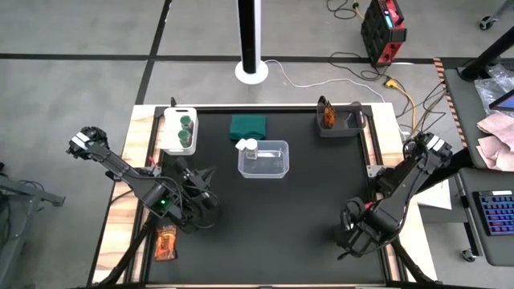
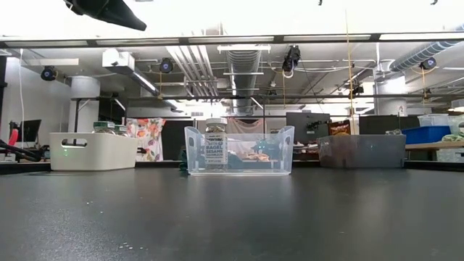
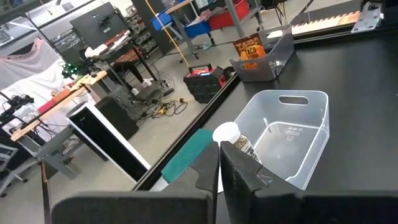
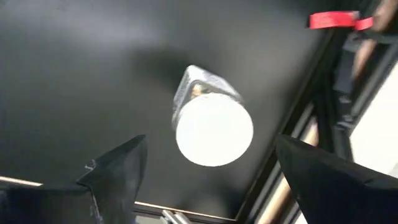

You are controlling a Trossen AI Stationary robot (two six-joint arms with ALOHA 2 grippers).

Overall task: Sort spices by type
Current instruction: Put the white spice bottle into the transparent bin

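Observation:
My right gripper [image 4: 210,142] is open and points down over a clear jar with a white lid [image 4: 213,129]. The jar stands upright on the black mat near the table's near right corner, and the fingers are on either side of it, apart from it. In the high view this gripper [image 1: 348,234] hides the jar. My left gripper [image 3: 219,165] is shut on nothing above the mat's left half [image 1: 207,181]. Two green-lidded jars [image 1: 186,128] stand in a white bin [image 1: 170,140]. Another white-lidded jar [image 1: 246,147] stands at the clear bin's far left corner. One orange packet [image 1: 325,115] stands in a grey bin, and another [image 1: 167,242] lies at the near left edge.
The clear bin [image 1: 273,172] sits mid-table, with a dark green block [image 1: 249,126] behind it. The grey bin [image 1: 347,127] is at the far right and the white bin at the far left. Bare black mat [image 1: 281,225] stretches between the arms. Wooden strips border the mat on both sides.

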